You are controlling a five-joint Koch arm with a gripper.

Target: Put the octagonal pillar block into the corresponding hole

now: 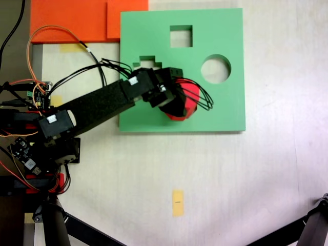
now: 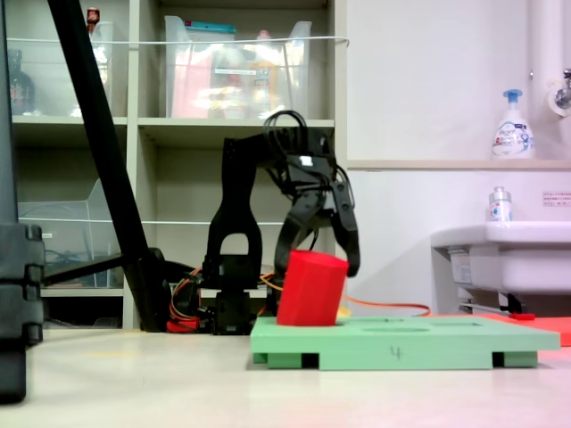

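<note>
Flat square green foam board (image 2: pixel 401 343), nearest the lens in the second exterior view, lying on the pale table (image 1: pixel 215 179); its square, round and cross-shaped cutouts show open in the first exterior view. Small bright red foam octagonal pillar block (image 2: pixel 310 288), standing tilted on the board near its edge at the second exterior view's left, lower end at the board's surface; the eight-sided cutout beneath it is hidden. Black gripper (image 2: pixel 323 252) directly above the block, jaws spread either side of its upper part; whether they press the foam, I cannot tell. Orange foam sheet (image 1: pixel 77 20) beyond the board's top-left corner in the first exterior view.
</note>
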